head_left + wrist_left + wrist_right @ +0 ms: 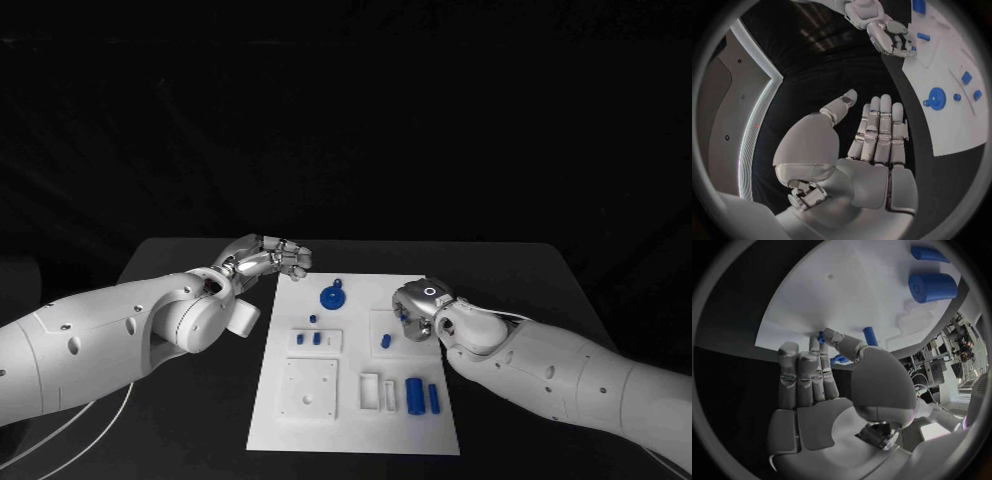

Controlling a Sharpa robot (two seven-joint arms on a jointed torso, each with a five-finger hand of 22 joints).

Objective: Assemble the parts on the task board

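Task board [289,425]: white plate lying flat in the middle of the black table [519,270], its near edge toward the robot.

Nearest items: a white square block [312,390] sitting at the board's near left; beside it a white slotted holder [371,390], then two blue cylinders [420,394] lying side by side at the near right.

Middle row: two small blue pegs [307,339] standing in a raised white block left of centre; one blue peg [387,341] standing at the centre, just beside the right hand.

Right hand [420,310]: low down at the board's right edge, fingers lying straight and close together, thumb apart, holding nothing. In the right wrist view the fingertips [815,342] are reaching close to the board surface near a small blue piece; contact cannot be judged.

Farther: a blue round disc part [333,297] lying flat on the board's far half.

Left hand [268,257]: hanging beyond the board's far left corner, over the table, fingers extended together, holding nothing.
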